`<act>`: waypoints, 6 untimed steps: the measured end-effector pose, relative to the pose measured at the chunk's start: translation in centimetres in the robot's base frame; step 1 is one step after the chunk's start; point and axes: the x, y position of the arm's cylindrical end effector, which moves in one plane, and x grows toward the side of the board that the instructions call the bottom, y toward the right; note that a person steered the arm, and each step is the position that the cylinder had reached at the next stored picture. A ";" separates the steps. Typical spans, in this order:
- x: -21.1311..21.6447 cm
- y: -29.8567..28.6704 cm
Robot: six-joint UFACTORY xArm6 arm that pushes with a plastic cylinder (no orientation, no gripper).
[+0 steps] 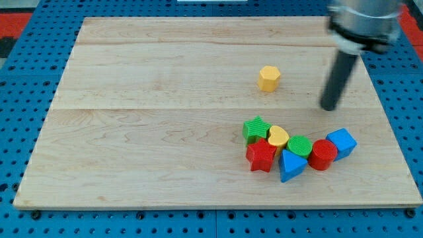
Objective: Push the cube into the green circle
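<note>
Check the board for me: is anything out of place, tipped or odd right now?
Nothing looks damaged or tipped. The yellow hexagon sits alone, apart from the cluster at the view's lower right, where the blue cube lies at the right end beside the red cylinder and green circle. My tip is over bare table just beyond the cluster, touching nothing.

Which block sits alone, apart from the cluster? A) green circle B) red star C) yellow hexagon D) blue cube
C: the yellow hexagon stands by itself toward the view's top, while the red star, blue cube and green circle are packed together in the cluster below; my tip is off to the hexagon's right, touching no block.
</note>
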 end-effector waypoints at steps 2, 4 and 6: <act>6.5 3.4; 6.7 -5.7; 1.0 -8.1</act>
